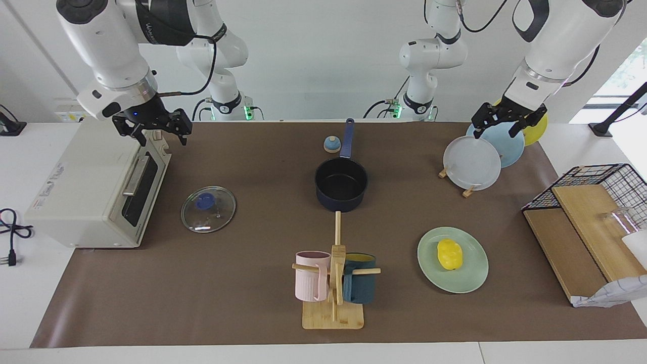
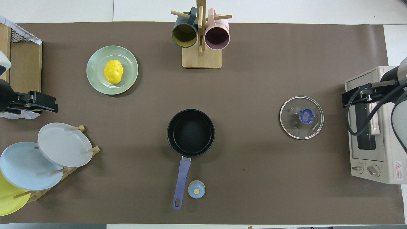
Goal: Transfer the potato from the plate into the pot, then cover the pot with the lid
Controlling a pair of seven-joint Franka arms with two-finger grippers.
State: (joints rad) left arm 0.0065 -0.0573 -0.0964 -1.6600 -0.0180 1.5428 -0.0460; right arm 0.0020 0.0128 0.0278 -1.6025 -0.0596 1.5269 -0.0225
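Nothing of the task is done yet, so every risk lies ahead. Midway along the brown mat's two ends both claws hang raised and released, holding nothing: the left gripper (image 1: 508, 121) between the rack of standing plates (image 1: 472, 163) and the wooden basket at the left arm's end, the right gripper (image 1: 151, 132) over the toaster oven (image 1: 96, 192) at the right arm's end. A careless descent from either start could clip the grey plate or the oven's top. Near the robots' edge sits a small blue-and-tan knob object (image 2: 196, 189), just beside the handle of the pot (image 2: 190, 133); a gripper sweeping in low could knock the handle and turn the pot, spoiling the aim for both drop and cover. The pot stands empty around the mat's middle. Level with it, toward the right arm's end, the lid (image 2: 301, 117) lies flat, knob up; its knob is small and the glass looks slick, so an off-centre pinch could let it tilt, slide, or land crooked on the rim. Closer to the mat's outer edge, toward the left arm's end, the potato (image 2: 113, 71) rests on the plate (image 2: 127, 57); lumpy and rounded, it could squirt from closing fingers, roll off, or drag the plate. The mug tree (image 2: 201, 35) stands at the outer edge's middle, well apart from the plate, but it is a hazard if the carry swings wide.
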